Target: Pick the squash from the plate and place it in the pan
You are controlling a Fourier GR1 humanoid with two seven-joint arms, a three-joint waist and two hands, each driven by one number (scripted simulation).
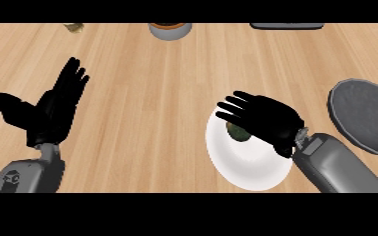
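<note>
The counter (162, 95) is pale wood with the grain running from near to far, and it fills the whole head view; nothing of the room beyond it shows.

A white plate (247, 167) lies at the lower right of the counter. The squash (238, 132), dark green, sits on the upper left part of the plate and is mostly hidden. The right hand (266, 120) hangs over it, coming in from the lower right on its grey forearm. Its fingers are spread and nearly straight, pointing up and left past the plate's rim, and are not closed round the squash. Whether the palm touches the squash cannot be told.

The pan (356, 111), dark grey and round, lies at the right edge, partly cut off, near the plate but apart from it.

The left hand (55, 105) rests at the left side, open, fingers straight and pointing up, thumb out to the left, holding nothing.

Along the far edge are a grey pot with an orange inside (170, 30), a small greenish thing (73, 27) to its left, too small to tell, and a flat dark object (286, 26) to the right.
</note>
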